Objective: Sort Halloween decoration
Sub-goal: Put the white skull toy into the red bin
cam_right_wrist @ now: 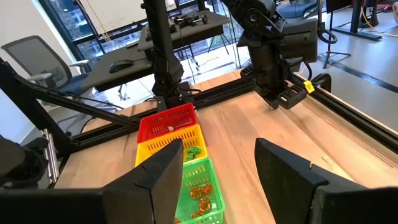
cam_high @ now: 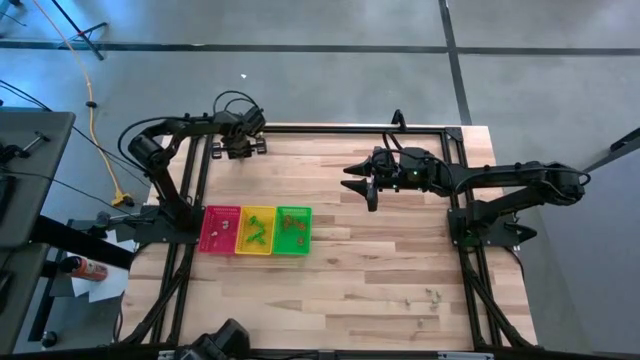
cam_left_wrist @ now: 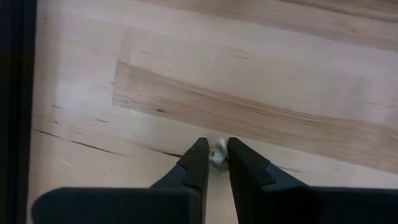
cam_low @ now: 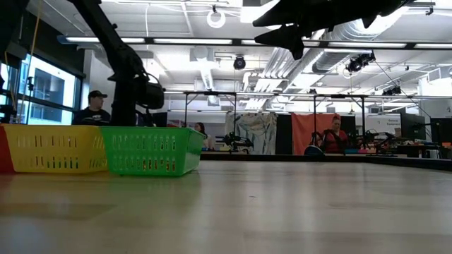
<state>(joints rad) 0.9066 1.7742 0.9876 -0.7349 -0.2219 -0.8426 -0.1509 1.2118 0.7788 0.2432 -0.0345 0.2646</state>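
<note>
My left gripper (cam_left_wrist: 212,163) is clamped on a pale trinket (cam_left_wrist: 217,155) between its tips, low over the tabletop (cam_left_wrist: 249,74). My right gripper (cam_right_wrist: 217,168) hangs spread, trays (cam_right_wrist: 180,155) ahead.

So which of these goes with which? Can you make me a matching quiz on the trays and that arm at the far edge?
Things:
1. red tray
2. yellow tray
3. green tray
4. left end effector

States:
A. orange trinkets inside
B. one pale trinket between its fingertips
C. green trinkets inside
D. a few pale trinkets inside

Pairs: 1-D, 2-C, 3-A, 4-B
</note>
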